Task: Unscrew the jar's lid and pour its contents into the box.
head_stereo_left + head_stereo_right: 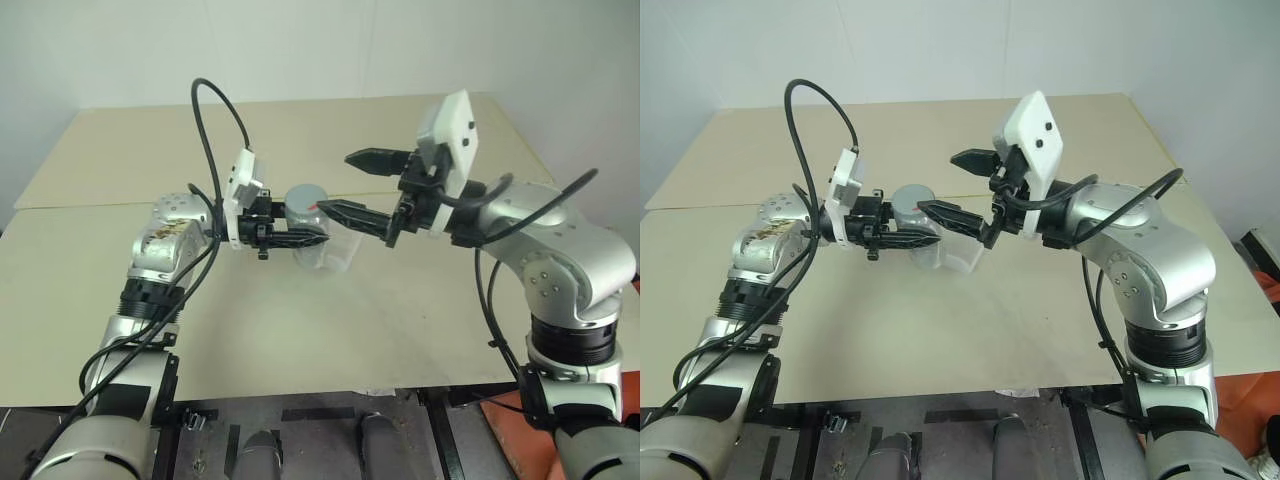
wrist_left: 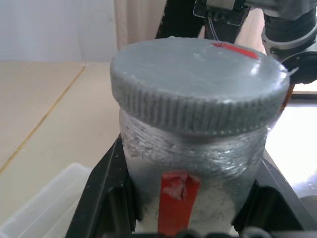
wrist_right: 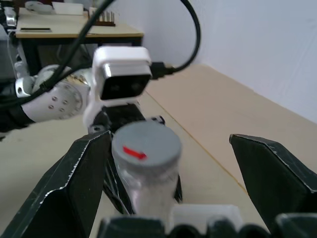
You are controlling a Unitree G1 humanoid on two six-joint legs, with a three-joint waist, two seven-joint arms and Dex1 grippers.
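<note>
Lid still on, lining up the twist

We're clamping the jar (image 1: 305,212) upright in our left gripper (image 1: 300,238); our right gripper (image 1: 345,185), spread wide, sits just beside the lid (image 3: 145,143).

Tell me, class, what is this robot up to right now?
The left gripper is shut on the jar, holding it upright above the table, beside the box. The grey lid is on. The right gripper stands open beside the lid, not gripping it.
</note>
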